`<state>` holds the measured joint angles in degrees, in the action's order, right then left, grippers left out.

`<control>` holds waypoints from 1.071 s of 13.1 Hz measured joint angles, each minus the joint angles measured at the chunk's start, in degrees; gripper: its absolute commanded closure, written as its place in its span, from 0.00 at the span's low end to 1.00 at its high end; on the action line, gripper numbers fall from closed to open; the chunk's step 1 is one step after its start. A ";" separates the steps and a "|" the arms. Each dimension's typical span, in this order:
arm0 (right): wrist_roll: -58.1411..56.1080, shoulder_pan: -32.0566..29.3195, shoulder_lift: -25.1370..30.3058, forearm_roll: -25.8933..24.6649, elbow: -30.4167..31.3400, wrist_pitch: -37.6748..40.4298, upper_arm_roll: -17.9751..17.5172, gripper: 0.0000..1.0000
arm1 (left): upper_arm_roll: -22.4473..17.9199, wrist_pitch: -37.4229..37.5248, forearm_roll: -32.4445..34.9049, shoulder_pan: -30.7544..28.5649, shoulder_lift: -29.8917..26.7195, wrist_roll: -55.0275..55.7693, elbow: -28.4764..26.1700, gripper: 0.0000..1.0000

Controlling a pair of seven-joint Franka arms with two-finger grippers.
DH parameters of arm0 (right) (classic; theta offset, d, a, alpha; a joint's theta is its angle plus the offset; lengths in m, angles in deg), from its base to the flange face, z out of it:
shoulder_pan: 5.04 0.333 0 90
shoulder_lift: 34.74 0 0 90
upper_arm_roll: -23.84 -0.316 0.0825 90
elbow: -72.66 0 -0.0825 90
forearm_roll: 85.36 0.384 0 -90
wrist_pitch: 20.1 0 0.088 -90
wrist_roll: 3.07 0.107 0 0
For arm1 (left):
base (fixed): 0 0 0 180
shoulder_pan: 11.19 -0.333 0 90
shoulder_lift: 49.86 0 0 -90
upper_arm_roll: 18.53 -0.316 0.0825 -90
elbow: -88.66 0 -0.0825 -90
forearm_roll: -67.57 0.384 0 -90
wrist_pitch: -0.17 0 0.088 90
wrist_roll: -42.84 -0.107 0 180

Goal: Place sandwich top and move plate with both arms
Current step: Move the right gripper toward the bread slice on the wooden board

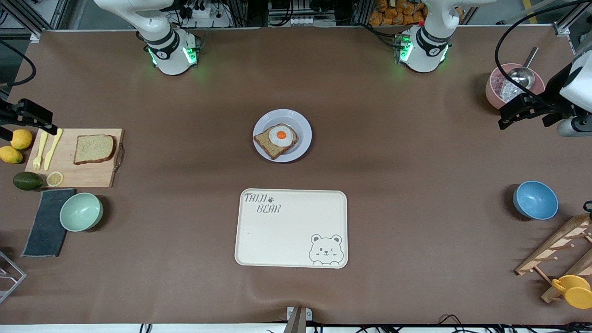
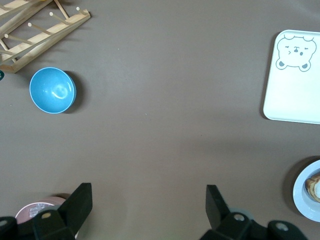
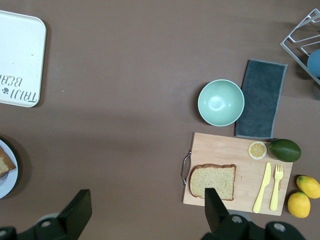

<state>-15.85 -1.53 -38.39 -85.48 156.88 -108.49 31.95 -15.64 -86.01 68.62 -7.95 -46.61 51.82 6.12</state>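
The left gripper (image 2: 145, 207) is holding its fingers (image 2: 80, 202) wide apart with nothing between them. It is hanging in the air over the table at the left arm's end, near a pink cup (image 1: 502, 90) with a metal scoop (image 1: 522, 74) in it. A blue bowl (image 1: 535, 200) is sitting nearer to the front camera than the cup.

The right gripper (image 3: 145, 210) is also keeping its fingers (image 3: 79, 207) wide apart and holding nothing. It is hanging over the right arm's end of the table, by the wooden board (image 1: 76, 158).

The bread (image 1: 94, 149) is lying flat on the board, beside a yellow fork (image 1: 40, 151) and knife (image 1: 53, 148). A lemon slice (image 1: 54, 178) is lying on the board's corner. Two lemons (image 1: 16, 145) and an avocado (image 1: 27, 181) are sitting just beside the board. A mint bowl (image 1: 81, 211) and a dark cloth (image 1: 46, 222) are lying nearer to the front camera.

The plate (image 1: 303, 127) is sitting in the middle of the table, well apart from the bread. A toast (image 1: 270, 145) with a fried egg (image 1: 281, 135) is lying on it. The bear tray (image 1: 291, 229) is lying nearer to the front camera than the plate.
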 measured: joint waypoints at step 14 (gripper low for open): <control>-15.37 -13.57 -2.22 0.69 17.67 -10.33 1.12 0.00 | -0.37 0.88 0.00 -0.48 0.45 0.08 -0.57 0.00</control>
<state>-31.22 -15.10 -40.62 -84.79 174.56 -118.82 33.07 -16.01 -85.13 68.62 -8.43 -46.16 51.91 5.55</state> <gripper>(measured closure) 0.000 0.000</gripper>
